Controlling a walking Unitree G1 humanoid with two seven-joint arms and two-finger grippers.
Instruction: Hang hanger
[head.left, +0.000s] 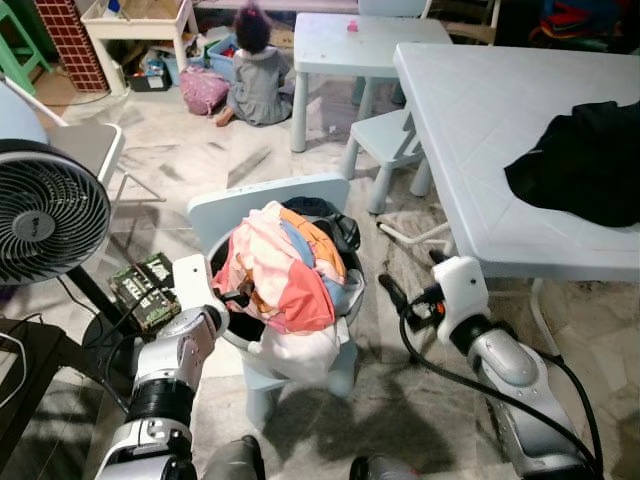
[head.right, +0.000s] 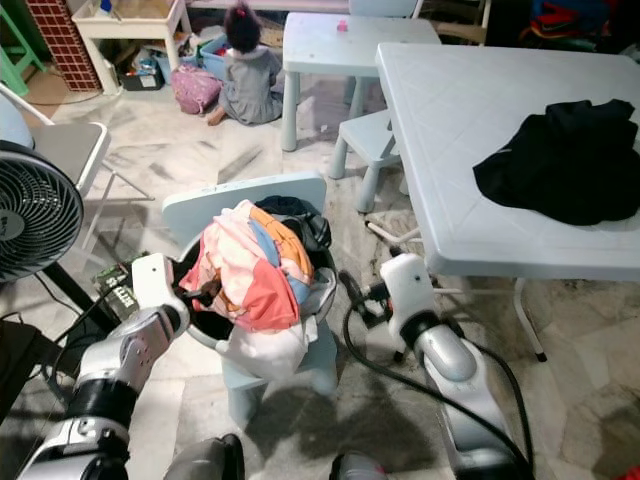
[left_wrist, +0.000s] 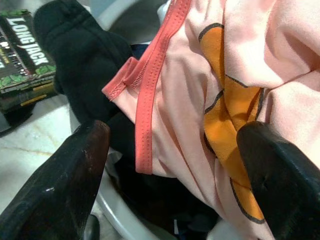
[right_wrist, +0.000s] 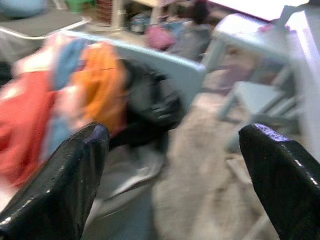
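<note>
A pile of clothes (head.left: 285, 265) in pink, orange, blue and black fills a round white basket (head.left: 238, 338), which stands on a small pale blue chair (head.left: 268, 200). My left gripper (head.left: 232, 297) is at the basket's left rim, open. In the left wrist view a pink garment with an orange print (left_wrist: 190, 90) lies between its spread fingers (left_wrist: 60, 185). My right gripper (head.left: 395, 297) hangs open to the right of the basket, apart from it, pointing toward the clothes (right_wrist: 75, 90). I see no hanger.
A fan (head.left: 45, 215) stands at the left, with green boxes (head.left: 145, 285) on the floor beside it. A white table (head.left: 470, 130) at the right carries a black garment (head.left: 585, 160). A person (head.left: 255, 75) sits on the floor beyond, near a small table and stool (head.left: 385, 140).
</note>
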